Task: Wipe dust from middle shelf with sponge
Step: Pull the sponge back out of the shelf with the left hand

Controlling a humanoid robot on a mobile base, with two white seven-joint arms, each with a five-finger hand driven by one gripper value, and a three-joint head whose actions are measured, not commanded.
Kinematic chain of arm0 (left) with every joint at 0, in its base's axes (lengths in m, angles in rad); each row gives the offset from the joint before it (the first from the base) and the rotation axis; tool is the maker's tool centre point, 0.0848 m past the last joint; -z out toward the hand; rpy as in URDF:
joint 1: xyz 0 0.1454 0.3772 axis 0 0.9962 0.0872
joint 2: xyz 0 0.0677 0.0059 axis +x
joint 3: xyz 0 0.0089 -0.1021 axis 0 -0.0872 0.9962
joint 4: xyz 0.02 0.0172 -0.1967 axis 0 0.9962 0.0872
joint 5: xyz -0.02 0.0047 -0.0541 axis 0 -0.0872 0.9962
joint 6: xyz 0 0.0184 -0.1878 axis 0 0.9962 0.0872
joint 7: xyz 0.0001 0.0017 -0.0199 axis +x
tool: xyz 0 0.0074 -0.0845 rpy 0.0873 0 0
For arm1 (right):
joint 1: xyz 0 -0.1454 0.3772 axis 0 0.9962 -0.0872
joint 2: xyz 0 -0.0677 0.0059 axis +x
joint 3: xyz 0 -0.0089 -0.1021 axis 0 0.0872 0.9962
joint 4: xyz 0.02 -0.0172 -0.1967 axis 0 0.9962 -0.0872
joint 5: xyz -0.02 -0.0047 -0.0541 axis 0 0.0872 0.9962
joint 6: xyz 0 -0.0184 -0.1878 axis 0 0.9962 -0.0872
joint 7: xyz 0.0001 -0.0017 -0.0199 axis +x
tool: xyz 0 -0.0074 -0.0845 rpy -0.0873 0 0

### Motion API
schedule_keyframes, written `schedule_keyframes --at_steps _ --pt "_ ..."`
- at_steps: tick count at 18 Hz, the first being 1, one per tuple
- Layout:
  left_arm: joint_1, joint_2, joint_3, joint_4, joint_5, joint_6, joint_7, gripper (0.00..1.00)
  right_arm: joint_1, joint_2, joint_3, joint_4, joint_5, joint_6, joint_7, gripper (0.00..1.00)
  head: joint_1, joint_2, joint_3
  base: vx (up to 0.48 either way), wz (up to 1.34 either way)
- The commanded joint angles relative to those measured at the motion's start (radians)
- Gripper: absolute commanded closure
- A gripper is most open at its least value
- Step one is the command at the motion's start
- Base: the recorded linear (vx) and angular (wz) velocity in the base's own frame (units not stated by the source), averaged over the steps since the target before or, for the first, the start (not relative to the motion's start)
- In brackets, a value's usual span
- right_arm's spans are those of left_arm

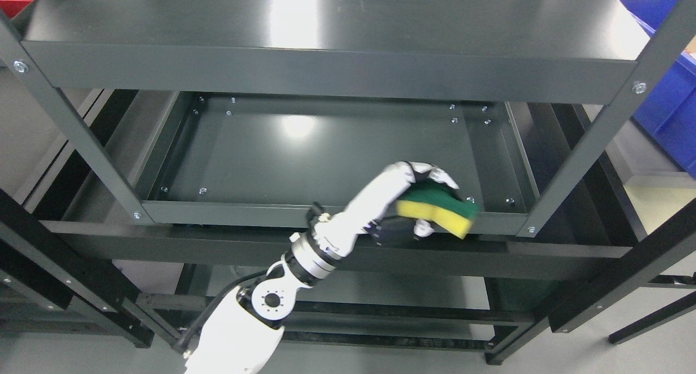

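Nearest to the camera, a white robot arm (239,330) comes up from the bottom edge, left of the middle, and reaches toward the centre right of the frame. It is the left arm.

Behind it, a dark grey metal shelving unit (70,124) fills nearly the whole picture. Its top shelf (326,15) covers the upper part of the frame and reflects the ceiling light. The middle shelf (304,151) lies in the centre, a flat dark tray with small bolts at its corners and a raised rim around it.

At the upper right, partly behind the shelf post, stands a blue plastic bin (666,91). A small piece of something red (16,1) shows in the upper left corner.

The left hand (416,200) is at the front rim of the middle shelf, toward its right side. Its fingers are closed around a sponge (437,211), yellow with a green scrubbing layer, thumb below. The sponge is tilted, over the front right edge of the shelf; if it touches the rim, I cannot tell.
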State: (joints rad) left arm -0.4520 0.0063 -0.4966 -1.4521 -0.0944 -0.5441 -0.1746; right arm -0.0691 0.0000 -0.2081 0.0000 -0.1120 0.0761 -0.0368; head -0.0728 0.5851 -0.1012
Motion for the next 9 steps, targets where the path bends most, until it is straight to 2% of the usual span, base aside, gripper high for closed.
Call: schedule_keyframes --at_steps 1,5,7,9 --pt "0.143 0.011 0.511 -0.058 0.194 0.142 -0.009 1.0 0.0 -0.017 0.001 -0.017 0.0 0.001 0.0 0.0 0.0 0.0 0.0 0.0 0.0" --pt "0.257 0.011 0.601 -0.238 0.352 0.289 -0.011 1.0 0.0 -0.017 0.0 -0.017 0.0 0.001 0.0 0.0 0.0 0.0 0.0 0.0 0.0" --pt "0.274 0.011 0.641 -0.287 0.366 0.352 -0.011 1.0 0.0 -0.017 0.0 -0.017 0.0 0.001 0.0 0.0 0.0 0.0 0.0 0.0 0.0" --pt "0.276 0.011 0.664 -0.307 0.366 0.366 -0.008 1.0 0.0 -0.017 0.0 -0.017 0.0 0.001 0.0 0.0 0.0 0.0 0.0 0.0 0.0"
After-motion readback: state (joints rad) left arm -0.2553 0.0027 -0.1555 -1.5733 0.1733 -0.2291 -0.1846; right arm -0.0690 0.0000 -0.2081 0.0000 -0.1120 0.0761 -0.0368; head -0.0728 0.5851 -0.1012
